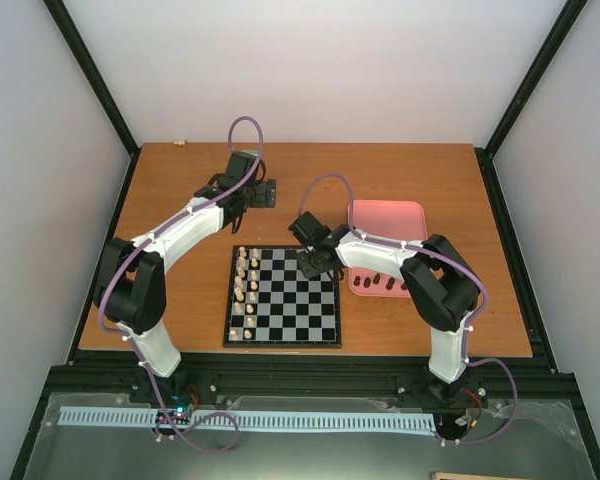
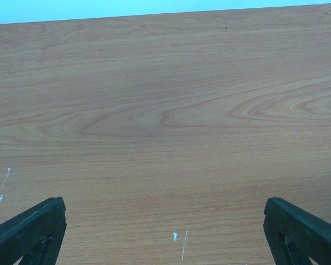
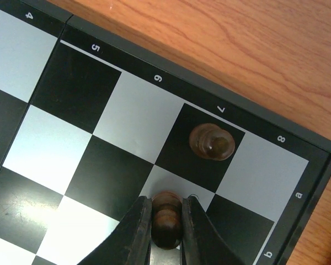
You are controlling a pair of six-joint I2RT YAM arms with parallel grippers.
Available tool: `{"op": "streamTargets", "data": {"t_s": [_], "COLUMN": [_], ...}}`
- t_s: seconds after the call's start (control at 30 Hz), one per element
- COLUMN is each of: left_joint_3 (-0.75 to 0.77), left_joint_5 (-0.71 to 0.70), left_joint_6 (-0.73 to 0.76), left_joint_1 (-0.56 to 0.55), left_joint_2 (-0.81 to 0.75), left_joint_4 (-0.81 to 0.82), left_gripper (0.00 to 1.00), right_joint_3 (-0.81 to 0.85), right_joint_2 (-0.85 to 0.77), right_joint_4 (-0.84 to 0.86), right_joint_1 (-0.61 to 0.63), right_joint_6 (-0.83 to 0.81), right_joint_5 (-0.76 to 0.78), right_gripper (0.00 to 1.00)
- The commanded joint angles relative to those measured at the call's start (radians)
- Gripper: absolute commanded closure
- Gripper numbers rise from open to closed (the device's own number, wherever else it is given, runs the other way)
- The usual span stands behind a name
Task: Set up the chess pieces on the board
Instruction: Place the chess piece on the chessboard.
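Observation:
My right gripper (image 3: 165,203) is shut on a dark brown chess piece (image 3: 166,223), which it holds over a light square of the board (image 3: 77,88) near the far right corner. I cannot tell whether the piece touches the square. Another dark piece (image 3: 212,142) stands upright on the dark square beside it, by the rim mark 7. From above, the right gripper (image 1: 313,263) hangs over the board's (image 1: 280,345) far right part. More dark pieces (image 1: 378,281) lie in the pink tray (image 1: 388,215). My left gripper (image 2: 165,221) is open over bare wood, holding nothing.
Cream pieces (image 1: 245,285) nearly fill the board's two left columns. The pink tray sits just right of the board, under my right forearm. The left gripper (image 1: 263,192) hovers behind the board's far left. Black frame rails border the wooden table (image 1: 420,170).

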Motion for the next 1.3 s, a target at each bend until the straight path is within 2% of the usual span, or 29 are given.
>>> {"op": "streamTargets", "data": {"t_s": [0.0, 0.47, 0.67, 0.77, 0.9, 1.0, 1.1, 1.27], "left_joint_3": [0.017, 0.017, 0.018, 0.019, 0.02, 0.02, 0.02, 0.019], "left_joint_5": [-0.007, -0.01, -0.008, -0.009, -0.011, -0.009, -0.007, 0.002], "left_joint_6": [-0.009, -0.009, -0.008, -0.006, -0.006, -0.006, -0.007, -0.011], "left_joint_1": [0.006, 0.006, 0.006, 0.006, 0.005, 0.006, 0.006, 0.006], "left_joint_2": [-0.001, 0.0, 0.0, 0.002, 0.0, 0.0, 0.001, -0.003], "left_joint_4": [0.001, 0.002, 0.0, 0.0, -0.001, 0.0, -0.001, -0.001], "left_gripper": [0.0, 0.0, 0.0, 0.0, 0.0, 0.0, 0.0, 0.0], "right_joint_3": [0.014, 0.02, 0.005, 0.004, -0.018, -0.043, -0.067, -0.145], "right_joint_2": [0.014, 0.017, -0.009, -0.024, -0.109, -0.218, -0.315, -0.393], "right_joint_4": [-0.009, -0.018, -0.002, -0.004, 0.008, 0.013, -0.011, -0.034], "right_joint_1": [0.008, 0.008, 0.008, 0.008, 0.008, 0.008, 0.006, -0.097], "right_joint_6": [-0.001, -0.011, -0.025, -0.03, -0.032, -0.04, -0.038, -0.021], "right_joint_5": [0.02, 0.002, -0.007, -0.005, -0.014, -0.01, 0.07, 0.123], "right_gripper": [0.87, 0.82, 0.64, 0.62, 0.61, 0.53, 0.45, 0.45]}}
